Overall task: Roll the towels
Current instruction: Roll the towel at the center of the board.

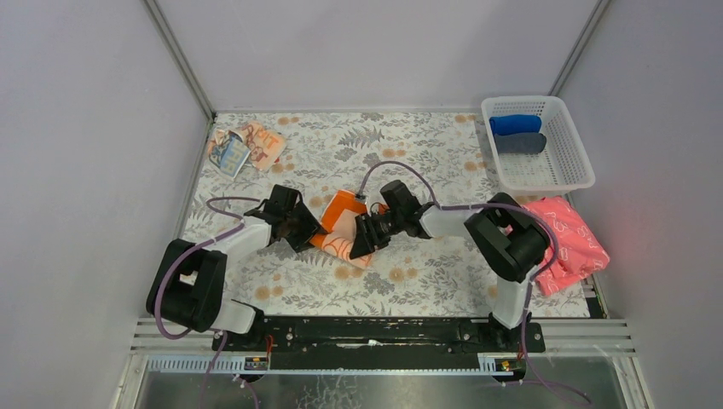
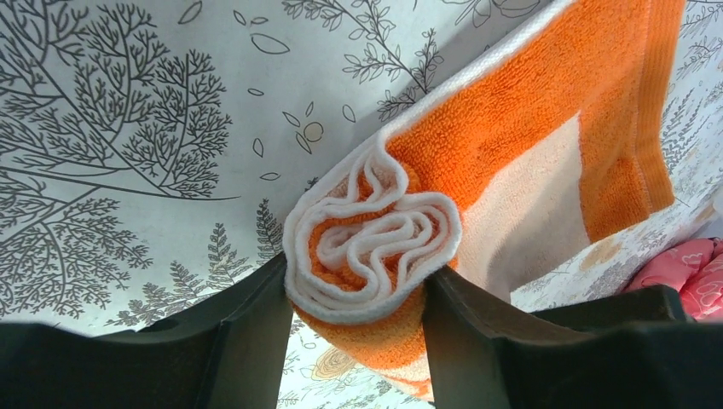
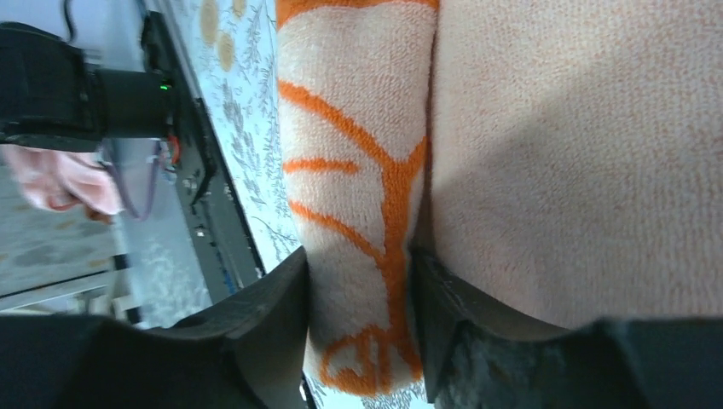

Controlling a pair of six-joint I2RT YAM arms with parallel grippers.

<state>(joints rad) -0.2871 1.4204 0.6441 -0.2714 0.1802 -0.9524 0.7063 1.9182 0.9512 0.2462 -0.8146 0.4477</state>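
Observation:
The orange-bordered towel lies mid-table, partly rolled, between both grippers. My left gripper is shut on one end of the roll. In the left wrist view the spiral end sits squeezed between the fingers, with the unrolled flap stretching away to the right. My right gripper is shut on the other end of the roll, its fingers pressing both sides. The pale peach towel with orange lettering lies crumpled at the far left corner, away from both grippers.
A white basket at the far right holds a blue roll and a dark grey roll. A pink patterned cloth lies by the right arm at the table's right edge. Frame posts stand at the far corners.

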